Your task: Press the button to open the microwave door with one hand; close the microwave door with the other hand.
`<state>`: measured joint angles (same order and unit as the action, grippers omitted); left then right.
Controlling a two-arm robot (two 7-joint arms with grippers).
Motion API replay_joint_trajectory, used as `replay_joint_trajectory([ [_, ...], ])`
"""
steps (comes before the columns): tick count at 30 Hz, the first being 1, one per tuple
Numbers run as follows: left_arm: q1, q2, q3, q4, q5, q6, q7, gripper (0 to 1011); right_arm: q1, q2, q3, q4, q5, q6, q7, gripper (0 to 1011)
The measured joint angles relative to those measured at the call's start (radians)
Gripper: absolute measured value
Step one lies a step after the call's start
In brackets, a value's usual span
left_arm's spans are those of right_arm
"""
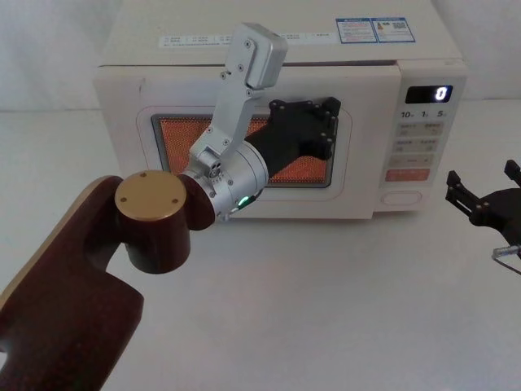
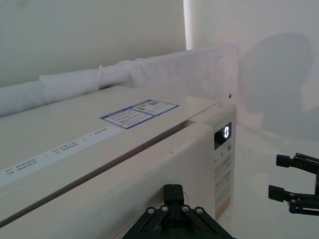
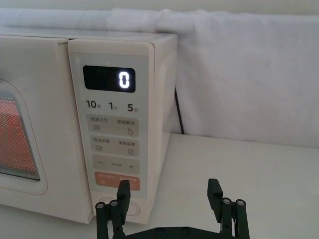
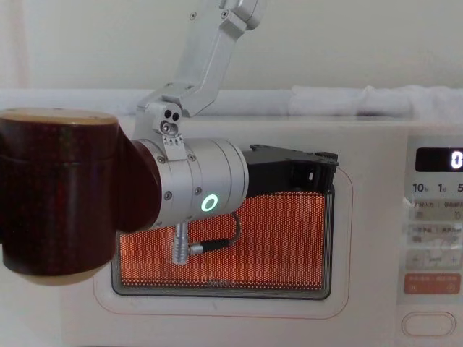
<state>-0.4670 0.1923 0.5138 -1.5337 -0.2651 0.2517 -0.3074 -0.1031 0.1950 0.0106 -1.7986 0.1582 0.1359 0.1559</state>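
White table bears the microwave, white cloth behind.

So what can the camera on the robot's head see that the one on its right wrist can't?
The head view alone shows the left gripper against the microwave door, over its orange window, plus the microwave's top with its labels. The right wrist view alone shows a close look at the small keys. Both share the control panel with the display reading 0, the orange-red key, and the open right gripper, off the panel.
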Motion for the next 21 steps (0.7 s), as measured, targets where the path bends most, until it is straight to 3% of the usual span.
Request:
replay_joint_trajectory([
  [21, 0.004, -0.023, -0.016, 0.005, 0.019, 0.013, 0.001, 0, 0.0, 0.0, 0.0, 0.0, 0.0, 0.0, 0.0, 1002],
])
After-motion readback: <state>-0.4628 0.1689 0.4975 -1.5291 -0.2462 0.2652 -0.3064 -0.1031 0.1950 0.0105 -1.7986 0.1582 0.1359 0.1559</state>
